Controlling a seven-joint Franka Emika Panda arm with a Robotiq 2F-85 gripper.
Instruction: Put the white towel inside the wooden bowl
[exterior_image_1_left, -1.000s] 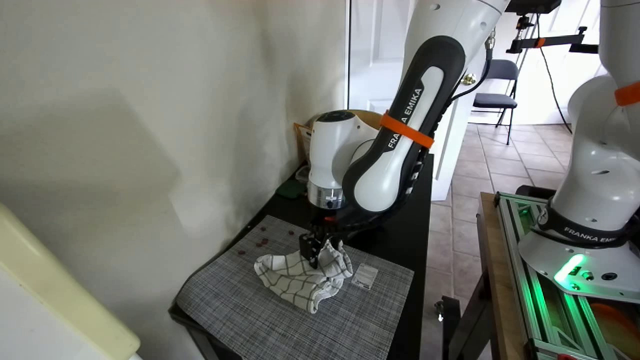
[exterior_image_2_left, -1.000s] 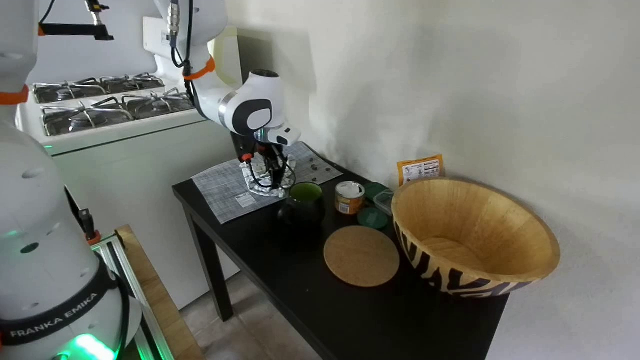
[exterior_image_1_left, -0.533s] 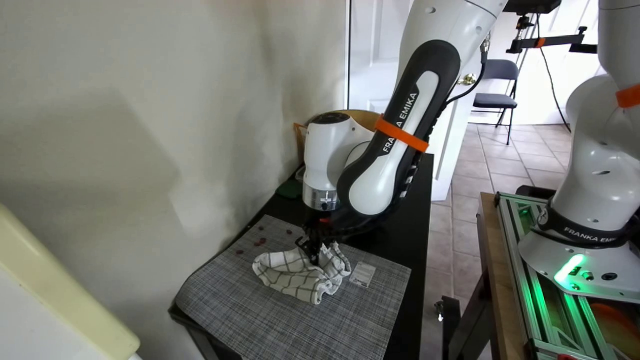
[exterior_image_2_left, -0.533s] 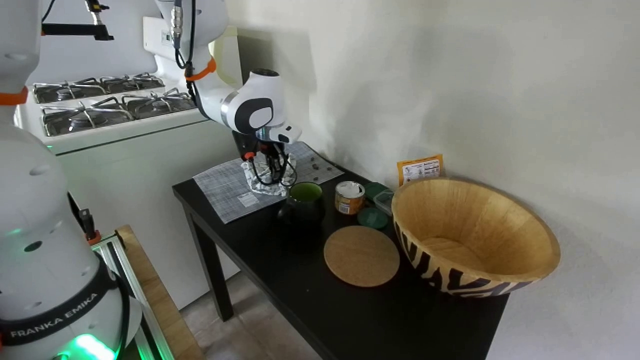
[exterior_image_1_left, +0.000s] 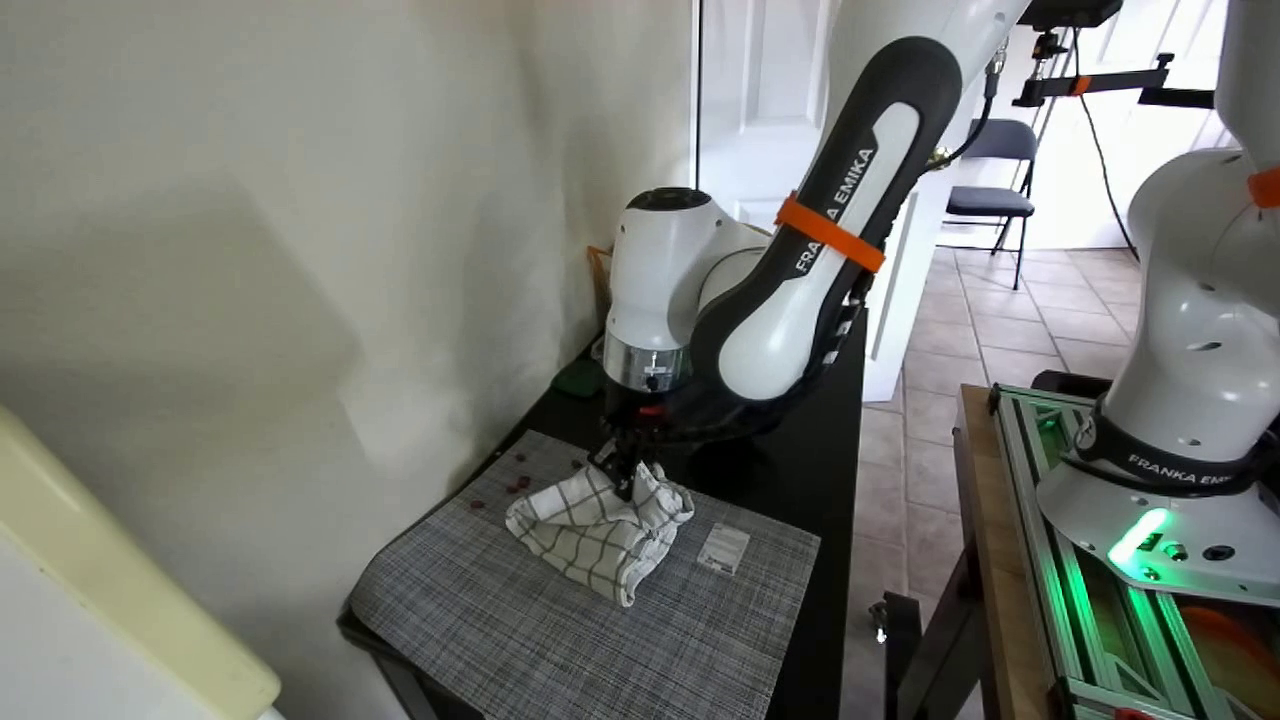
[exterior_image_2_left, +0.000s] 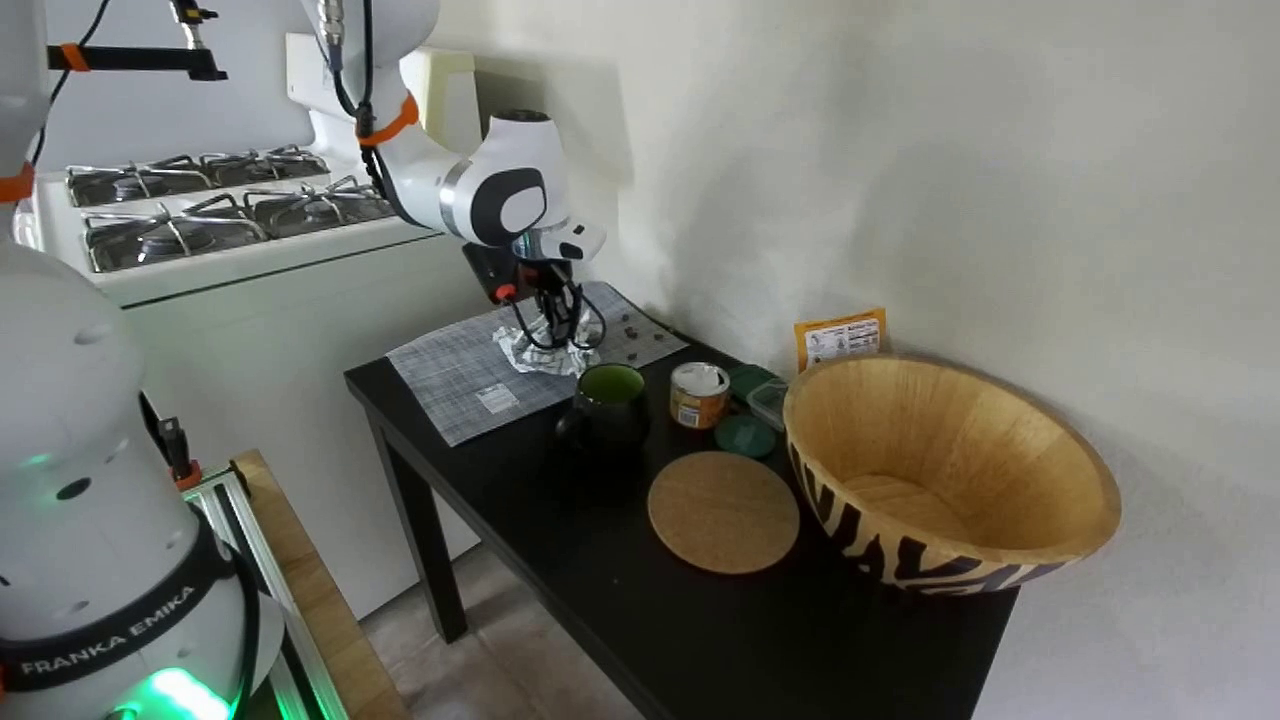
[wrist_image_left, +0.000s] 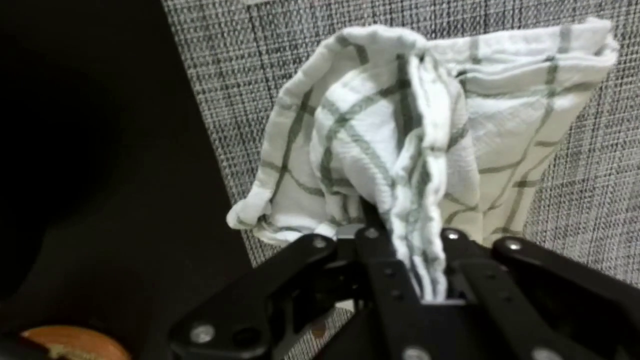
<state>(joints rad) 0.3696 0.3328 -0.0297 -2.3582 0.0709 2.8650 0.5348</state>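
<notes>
The white towel (exterior_image_1_left: 595, 535), checked with grey-green lines, lies bunched on a grey woven placemat. My gripper (wrist_image_left: 415, 240) is shut on a gathered fold of the towel (wrist_image_left: 370, 120) in the wrist view; the fold runs up between the fingers. Loose parts of the cloth spread to both sides and appear to rest on the mat. In an exterior view, the arm and gripper (exterior_image_2_left: 562, 325) hide part of the towel (exterior_image_2_left: 530, 355). Far along the table, near the wall, stands the wooden bowl (exterior_image_2_left: 930, 450), with a dark zebra-like pattern outside and nothing inside.
Between towel and bowl stand a dark mug (exterior_image_2_left: 612, 410), a small can (exterior_image_2_left: 699, 395), a green lid (exterior_image_2_left: 745, 436) and a round cork-coloured board (exterior_image_2_left: 723, 512). An orange packet (exterior_image_2_left: 842, 340) leans behind the bowl. The wall runs along the table's back.
My gripper has shut on the towel. The arm first dipped slightly, then rose, pulling the gathered part of the cloth upward and a little toward the table's far end.
</notes>
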